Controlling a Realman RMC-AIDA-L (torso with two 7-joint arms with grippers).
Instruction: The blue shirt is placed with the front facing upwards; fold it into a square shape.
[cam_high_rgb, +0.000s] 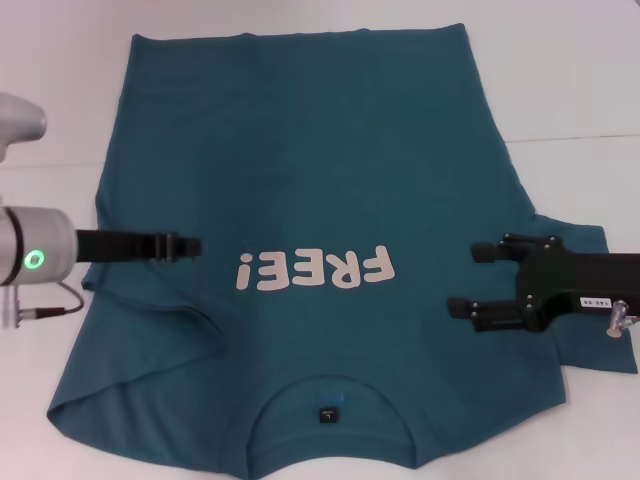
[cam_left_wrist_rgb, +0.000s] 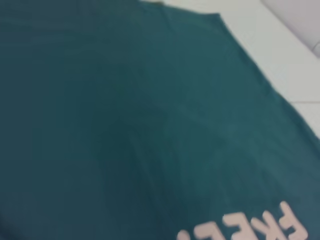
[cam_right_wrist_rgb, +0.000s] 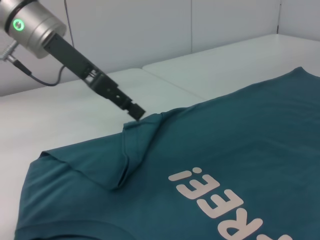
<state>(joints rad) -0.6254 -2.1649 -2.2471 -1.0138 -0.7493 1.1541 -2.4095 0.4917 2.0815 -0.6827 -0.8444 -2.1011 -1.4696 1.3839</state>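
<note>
The blue shirt (cam_high_rgb: 320, 150) lies face up on the white table, collar (cam_high_rgb: 330, 385) toward me. Its white "FREE!" lettering (cam_high_rgb: 312, 268) runs across the chest. My left gripper (cam_high_rgb: 192, 246) reaches in from the left at chest height. In the right wrist view the left gripper (cam_right_wrist_rgb: 136, 113) hovers above the shirt (cam_right_wrist_rgb: 240, 140), with the left sleeve bunched in folds below it. My right gripper (cam_high_rgb: 472, 280) hovers open over the shirt's right side, beside the lettering. The left wrist view shows the shirt (cam_left_wrist_rgb: 125, 125) and some of the white table.
The white table (cam_high_rgb: 580, 80) borders the shirt on the far, left and right sides. The right sleeve (cam_high_rgb: 590, 245) spreads out under my right arm. A cable (cam_high_rgb: 50, 305) hangs by my left wrist. A pale wall (cam_right_wrist_rgb: 150, 30) rises beyond the table.
</note>
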